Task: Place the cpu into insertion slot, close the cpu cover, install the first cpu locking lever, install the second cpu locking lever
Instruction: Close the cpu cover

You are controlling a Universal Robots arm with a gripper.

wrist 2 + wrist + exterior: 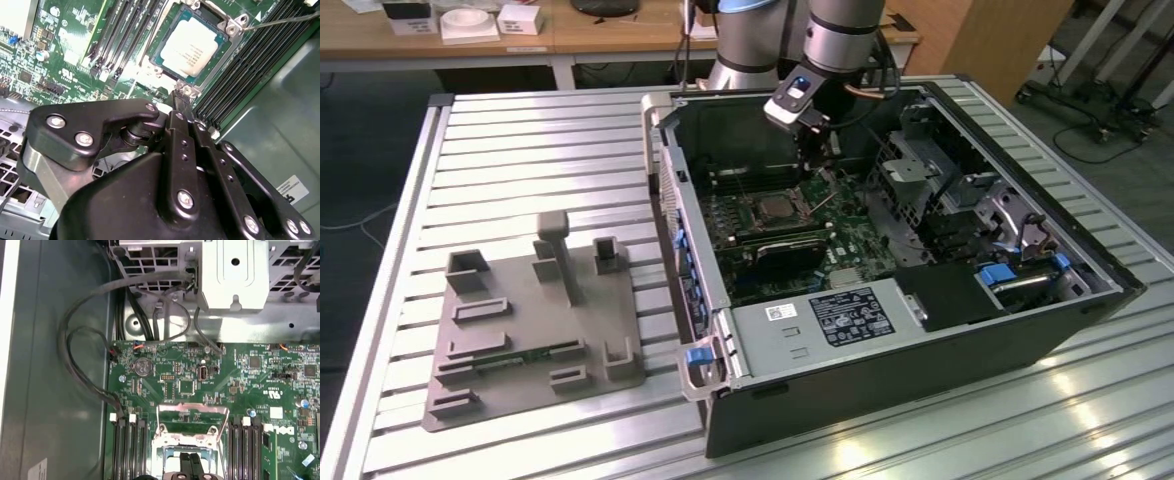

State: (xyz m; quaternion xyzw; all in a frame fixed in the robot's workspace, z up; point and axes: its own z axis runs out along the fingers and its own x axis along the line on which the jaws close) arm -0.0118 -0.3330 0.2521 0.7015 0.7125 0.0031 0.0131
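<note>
The cpu (192,47), a small silvery square chip, lies flat in the insertion slot (226,57) on the green board. In the exterior view the insertion slot (770,210) sits mid-board inside the open computer case. The cpu cover (192,408), a silvery frame, stands tilted up at one edge of the socket, with green board showing through its window. My gripper (182,100) is shut on nothing, its black tips at the socket's near rim. In the first wrist view the gripper (192,463) is just over the socket. A thin wire locking lever (285,19) sticks out, raised.
Long black memory slots (127,30) flank the socket on both sides. A grey power supply (834,315) fills the case's front. A metal drive cage (235,275) and black cables (75,340) lie beyond the board. A grey fixture plate (534,320) rests on the slatted table.
</note>
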